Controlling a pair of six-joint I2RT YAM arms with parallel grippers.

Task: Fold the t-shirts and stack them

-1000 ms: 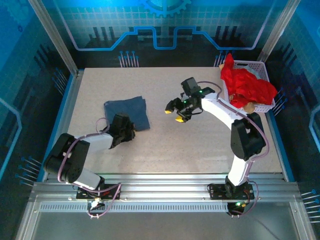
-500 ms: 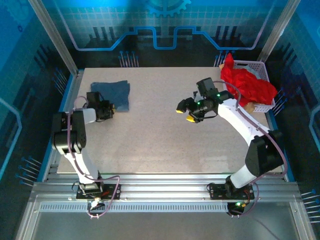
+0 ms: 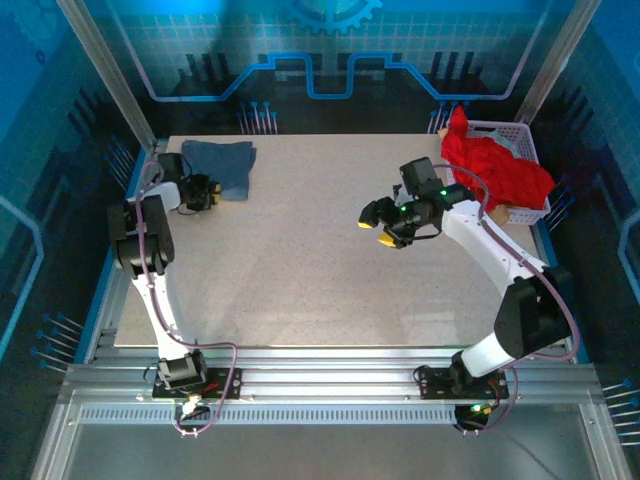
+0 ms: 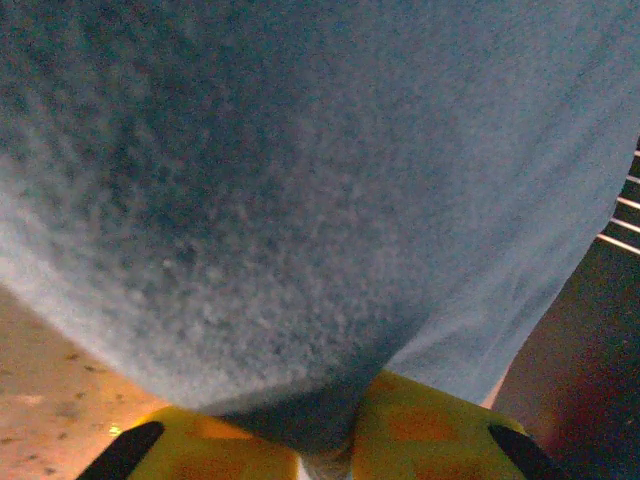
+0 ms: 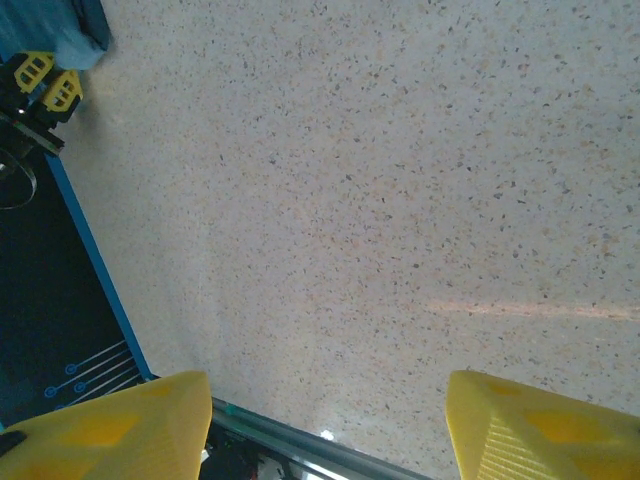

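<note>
A folded slate-blue t-shirt (image 3: 220, 163) lies at the table's far left corner. My left gripper (image 3: 207, 190) is at its near edge, shut on a pinch of the cloth. In the left wrist view the blue t-shirt (image 4: 300, 180) spreads ahead, and a fold is clamped where the yellow fingers (image 4: 440, 435) of the left gripper (image 4: 330, 450) meet. The red t-shirt (image 3: 497, 172) is heaped in the white basket (image 3: 522, 140) at the far right. My right gripper (image 3: 377, 230) hovers over the bare table right of centre, open and holding nothing. In the right wrist view the right gripper (image 5: 325, 430) has its fingers wide apart.
The speckled table (image 3: 300, 270) stretches between the two arms. A blue rail (image 5: 95, 255) marks its left edge, and the left gripper's yellow fingers (image 5: 45, 80) sit by the blue t-shirt (image 5: 60, 30). Metal frame posts stand at the far corners.
My left gripper has dragged the blue t-shirt from the middle left of the table to the far left corner. The right gripper has drifted right, still open.
</note>
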